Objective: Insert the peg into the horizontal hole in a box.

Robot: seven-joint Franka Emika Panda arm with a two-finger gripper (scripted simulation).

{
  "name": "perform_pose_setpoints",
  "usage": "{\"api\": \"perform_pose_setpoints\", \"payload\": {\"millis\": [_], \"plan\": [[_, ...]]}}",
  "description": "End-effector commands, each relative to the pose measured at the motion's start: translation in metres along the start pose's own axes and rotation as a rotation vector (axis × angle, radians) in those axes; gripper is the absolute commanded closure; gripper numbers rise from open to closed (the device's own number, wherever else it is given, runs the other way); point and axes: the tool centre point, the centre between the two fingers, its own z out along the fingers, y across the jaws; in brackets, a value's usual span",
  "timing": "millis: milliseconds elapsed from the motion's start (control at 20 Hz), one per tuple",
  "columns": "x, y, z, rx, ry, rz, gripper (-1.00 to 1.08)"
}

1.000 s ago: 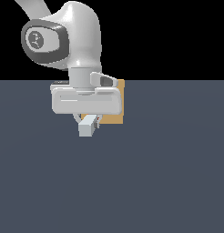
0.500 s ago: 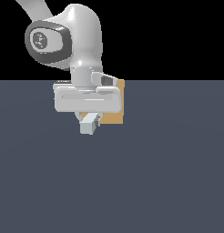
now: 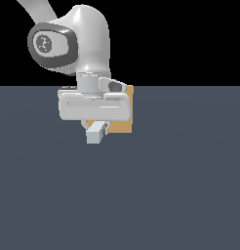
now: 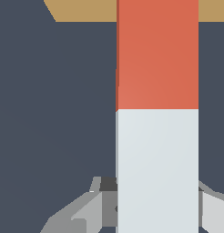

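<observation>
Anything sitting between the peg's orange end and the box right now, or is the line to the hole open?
Nothing visible blocks it. In the wrist view the peg, held in the gripper, points its orange half straight at the box, with only bare floor beside it. The hole itself is hidden in both views.

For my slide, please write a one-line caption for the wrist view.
Gripper holds the peg by its whitish half, orange-red half pointing toward the tan box.
</observation>
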Motion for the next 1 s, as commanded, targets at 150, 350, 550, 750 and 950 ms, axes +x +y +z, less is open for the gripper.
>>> {"api": "perform_pose_setpoints", "payload": {"millis": [150,350,550,750,950], "plan": [[0.021,0.0,-0.001,-0.003,0.001,-0.001,1.08],[0.05,-0.001,-0.002,-0.003,0.001,-0.001,1.08],[0.079,-0.001,-0.002,-0.004,0.001,-0.001,1.08],[0.098,0.0,-0.002,-0.004,0.001,-0.001,1.08],[0.104,0.001,-0.002,-0.004,0.001,-0.001,1.08]]}}
